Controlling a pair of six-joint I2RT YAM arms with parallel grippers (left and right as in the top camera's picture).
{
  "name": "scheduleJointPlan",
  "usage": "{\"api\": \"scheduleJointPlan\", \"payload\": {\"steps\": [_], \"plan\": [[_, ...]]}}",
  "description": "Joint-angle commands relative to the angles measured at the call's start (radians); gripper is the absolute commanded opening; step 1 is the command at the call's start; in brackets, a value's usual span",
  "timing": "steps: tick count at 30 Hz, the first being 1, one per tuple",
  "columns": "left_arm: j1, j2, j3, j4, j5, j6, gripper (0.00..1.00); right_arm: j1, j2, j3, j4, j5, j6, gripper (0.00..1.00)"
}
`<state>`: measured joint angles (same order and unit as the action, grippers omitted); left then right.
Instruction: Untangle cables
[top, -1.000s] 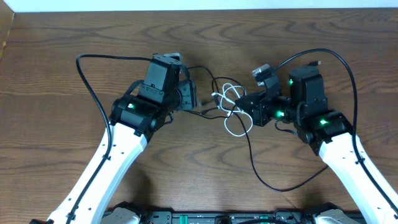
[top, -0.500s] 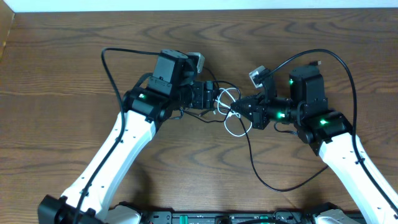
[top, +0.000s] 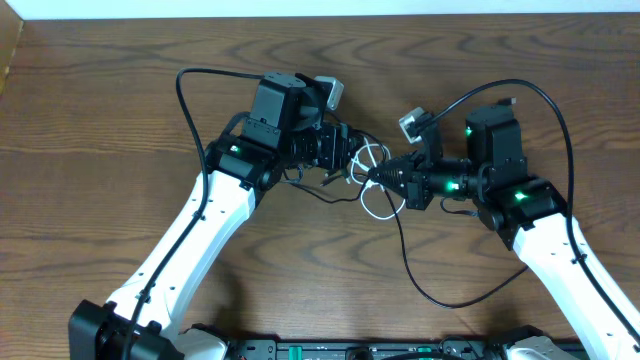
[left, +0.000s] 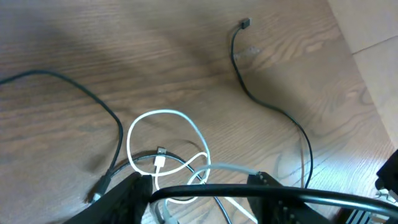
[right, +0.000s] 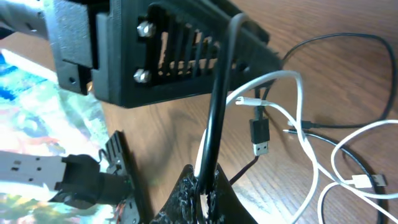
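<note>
Evidently, untangling is barely beginning: the right gripper is clamping the black cable, and ahead of the gaping left gripper the white cable is looping across it.

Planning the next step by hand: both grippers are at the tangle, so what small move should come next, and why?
Probably close the left gripper on the white cable. Its fingers stand open over the white loops, while the right gripper is shut on the black cable, so the two cords could then be drawn apart.
</note>
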<state>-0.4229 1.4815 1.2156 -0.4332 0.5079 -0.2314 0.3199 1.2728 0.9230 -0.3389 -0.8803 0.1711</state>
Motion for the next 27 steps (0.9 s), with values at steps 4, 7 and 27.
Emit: {"api": "scheduleJointPlan", "payload": {"steps": [4,7,27], "plan": [[-0.002,0.004,0.013,0.049,0.023,0.014,0.47,0.002,-0.013,0.012,0.004,-0.096,-0.015,0.01],[-0.002,0.004,0.013,0.073,0.023,0.014,0.46,0.002,-0.012,0.012,0.007,-0.138,-0.015,0.01],[-0.002,0.014,0.009,0.025,-0.007,0.015,0.62,0.002,-0.012,0.012,0.023,-0.203,-0.015,0.01]]}}
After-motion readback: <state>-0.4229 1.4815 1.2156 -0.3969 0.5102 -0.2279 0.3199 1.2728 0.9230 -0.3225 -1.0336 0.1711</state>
